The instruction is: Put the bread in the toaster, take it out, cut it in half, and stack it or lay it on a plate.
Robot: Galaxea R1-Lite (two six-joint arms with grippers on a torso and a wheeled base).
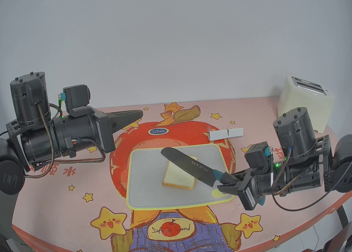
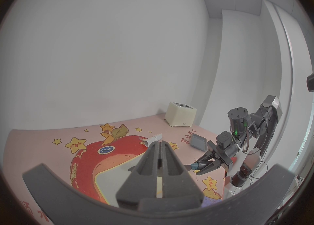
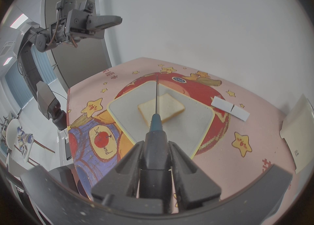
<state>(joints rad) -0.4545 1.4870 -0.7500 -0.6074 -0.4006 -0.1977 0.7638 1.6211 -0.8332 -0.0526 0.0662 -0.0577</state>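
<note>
Black left gripper [image 1: 134, 115]: fingers together on nothing; raised at the table's left, well apart from the bread
Board [image 1: 145, 185]: grey, yellow-rimmed; bears one slice
Bread [image 1: 178, 179]: whole, flat mid-board; nothing pins it, so a pushed cut may drag it or tear it off-centre
Knife [image 1: 187, 164]: blade slanted across the slice; contact cannot be told; a hard press could twist the handle in the grip
Right gripper [image 1: 228, 187]: clamped on the knife handle, at the board's right edge
Toaster [image 1: 306, 98]: cream; far right; slots dark, nothing standing out of them
</note>
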